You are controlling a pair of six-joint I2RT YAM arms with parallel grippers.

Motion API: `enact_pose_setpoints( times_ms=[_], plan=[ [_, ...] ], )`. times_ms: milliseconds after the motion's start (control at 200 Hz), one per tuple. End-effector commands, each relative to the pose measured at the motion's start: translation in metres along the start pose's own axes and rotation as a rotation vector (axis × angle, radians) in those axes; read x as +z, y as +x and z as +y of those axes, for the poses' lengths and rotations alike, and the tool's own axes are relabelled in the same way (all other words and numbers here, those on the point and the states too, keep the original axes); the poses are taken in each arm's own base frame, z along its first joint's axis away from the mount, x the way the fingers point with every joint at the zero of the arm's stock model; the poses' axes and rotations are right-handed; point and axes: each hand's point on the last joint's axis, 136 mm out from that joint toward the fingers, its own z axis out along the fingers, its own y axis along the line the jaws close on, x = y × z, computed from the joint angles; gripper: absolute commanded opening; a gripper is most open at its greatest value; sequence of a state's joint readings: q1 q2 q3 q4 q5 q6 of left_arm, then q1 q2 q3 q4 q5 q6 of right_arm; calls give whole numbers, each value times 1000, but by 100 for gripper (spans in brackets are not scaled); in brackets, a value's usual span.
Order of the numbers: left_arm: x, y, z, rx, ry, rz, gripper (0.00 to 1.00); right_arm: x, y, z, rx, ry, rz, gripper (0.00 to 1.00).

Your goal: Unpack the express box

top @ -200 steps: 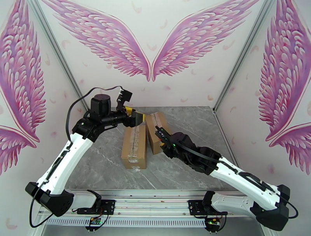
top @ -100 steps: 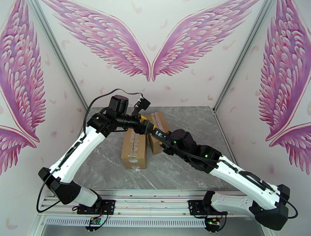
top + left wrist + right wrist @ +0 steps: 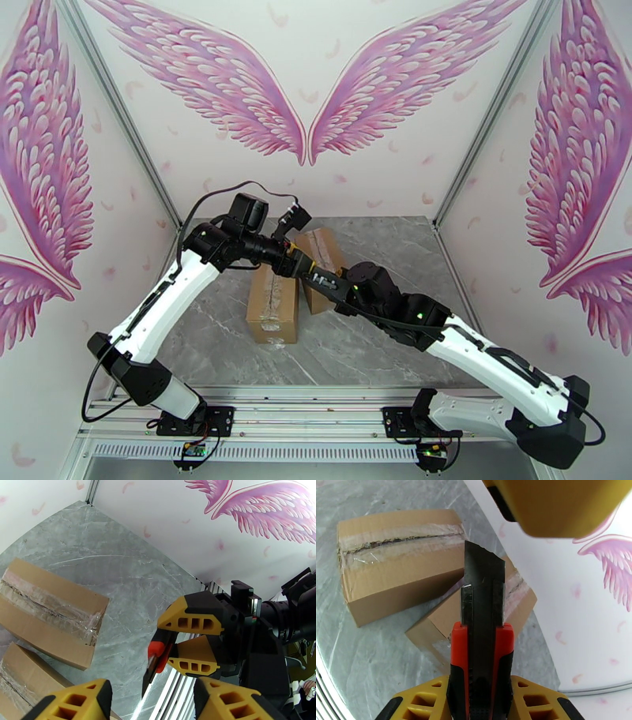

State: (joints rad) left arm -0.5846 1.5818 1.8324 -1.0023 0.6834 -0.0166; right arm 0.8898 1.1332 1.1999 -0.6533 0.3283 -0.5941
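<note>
Top external: above the grey table (image 3: 379, 347) the left gripper (image 3: 306, 267) hangs just beside the right gripper (image 3: 328, 284), over two taped, closed cardboard boxes, the left box (image 3: 272, 304) and the right box (image 3: 324, 245), both lengthwise away from the bases

Left wrist: left jaws spread wide, holding nothing

Right wrist: right jaws pinch a utility knife (image 3: 482, 638), its blade out and its long axis pointing forward over the boxes

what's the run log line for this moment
right pincer: shut on knife, blade out | left pincer: open, facing knife | left box, right box: flaps down
</note>
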Motion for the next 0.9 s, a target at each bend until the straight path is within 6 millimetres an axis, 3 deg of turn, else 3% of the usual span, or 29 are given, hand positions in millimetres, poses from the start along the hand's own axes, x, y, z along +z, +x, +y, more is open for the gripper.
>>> enact_pose_setpoints(
  times_ms=[0,215,350,560,895],
  plan=[
    [7,5,-1,-4,-8,38,59,-19,-39,-23,11,42,-156,27],
    [-19,-18,7,-54,-19,-87,58,-19,-26,-22,33,50,-129,27],
    [-29,-22,5,-59,-13,-109,58,-19,-19,-21,51,54,-115,27],
    [-8,-7,1,-74,14,-20,57,-16,-28,-18,25,27,-140,27],
    [9,6,-4,-78,43,46,56,-11,-42,-18,-30,7,-178,27]
  ],
)
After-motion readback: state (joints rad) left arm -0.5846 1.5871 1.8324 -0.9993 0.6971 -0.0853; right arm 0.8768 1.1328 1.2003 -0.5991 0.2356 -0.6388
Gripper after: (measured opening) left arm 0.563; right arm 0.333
